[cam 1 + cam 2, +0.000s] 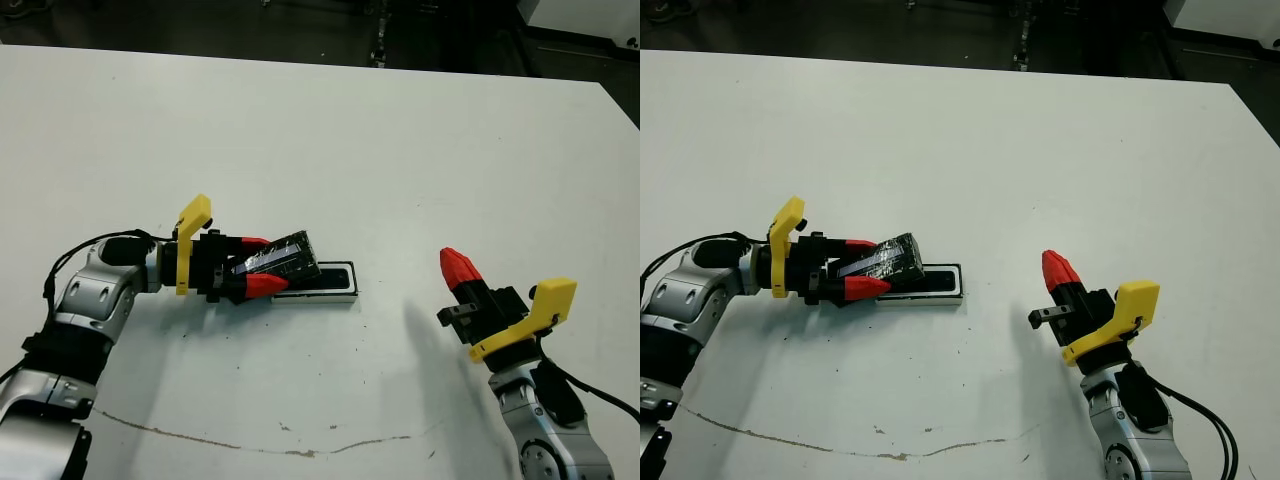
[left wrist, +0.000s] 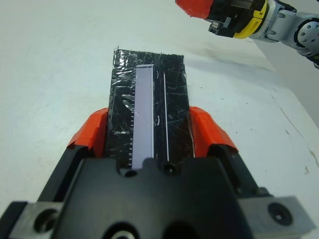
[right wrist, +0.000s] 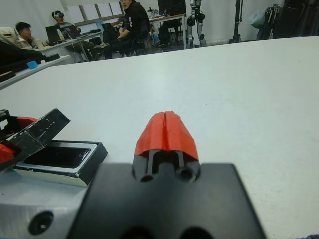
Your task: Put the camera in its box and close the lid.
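My left gripper (image 1: pixel 260 264) is shut on the lid (image 1: pixel 287 256), a flat black cover with a crinkly shiny top, gripped by its long sides between the red fingers (image 2: pixel 94 129). The lid is tilted, one end raised, and hangs over the left end of the box (image 1: pixel 345 297). The box lies flat on the table, pale-rimmed with pale and dark sides. Its inside shows dark and glossy: the camera (image 3: pixel 57 156) lies in it. My right gripper (image 1: pixel 456 266) is shut with nothing in it, raised above the table to the right of the box.
A thin brown streak (image 1: pixel 250 443) crosses the white table near its front edge. The table's right edge (image 1: pixel 618 105) runs at the far right. Several people (image 3: pixel 127 20) sit at desks well beyond the table.
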You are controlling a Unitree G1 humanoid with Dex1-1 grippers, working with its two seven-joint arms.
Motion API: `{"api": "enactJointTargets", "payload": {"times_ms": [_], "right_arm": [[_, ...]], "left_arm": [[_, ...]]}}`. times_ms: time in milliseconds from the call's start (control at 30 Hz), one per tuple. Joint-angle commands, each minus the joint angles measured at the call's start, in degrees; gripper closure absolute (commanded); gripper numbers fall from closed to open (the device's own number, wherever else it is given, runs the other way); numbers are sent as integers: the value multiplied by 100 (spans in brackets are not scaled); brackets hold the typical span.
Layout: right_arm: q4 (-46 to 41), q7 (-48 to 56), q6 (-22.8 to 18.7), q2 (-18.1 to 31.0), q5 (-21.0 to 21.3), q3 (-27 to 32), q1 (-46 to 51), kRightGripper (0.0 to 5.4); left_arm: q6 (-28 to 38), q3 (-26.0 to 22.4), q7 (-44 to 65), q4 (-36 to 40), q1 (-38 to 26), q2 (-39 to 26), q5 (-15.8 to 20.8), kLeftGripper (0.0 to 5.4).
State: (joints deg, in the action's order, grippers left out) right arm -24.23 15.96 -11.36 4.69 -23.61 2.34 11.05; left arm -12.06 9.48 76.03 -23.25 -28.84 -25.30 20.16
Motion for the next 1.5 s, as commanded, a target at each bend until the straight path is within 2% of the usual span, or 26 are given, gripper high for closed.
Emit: {"api": "enactJointTargets", "payload": {"times_ms": [33, 333, 767, 1500], "right_arm": [[-2, -9, -72, 60, -39, 40, 26, 540], [-12, -48, -40, 61, 59, 19, 37, 540], [-23, -94, -110, 53, 75, 17, 47, 540], [21, -65, -61, 62, 78, 15, 46, 540]], "left_arm": [[52, 187, 99, -174, 21, 76, -202, 226], [-12, 409, 215, -83, -75, 214, -254, 226], [-238, 511, 235, 193, 13, 529, -50, 226], [773, 670, 14, -146, 187, 873, -438, 226]]}}
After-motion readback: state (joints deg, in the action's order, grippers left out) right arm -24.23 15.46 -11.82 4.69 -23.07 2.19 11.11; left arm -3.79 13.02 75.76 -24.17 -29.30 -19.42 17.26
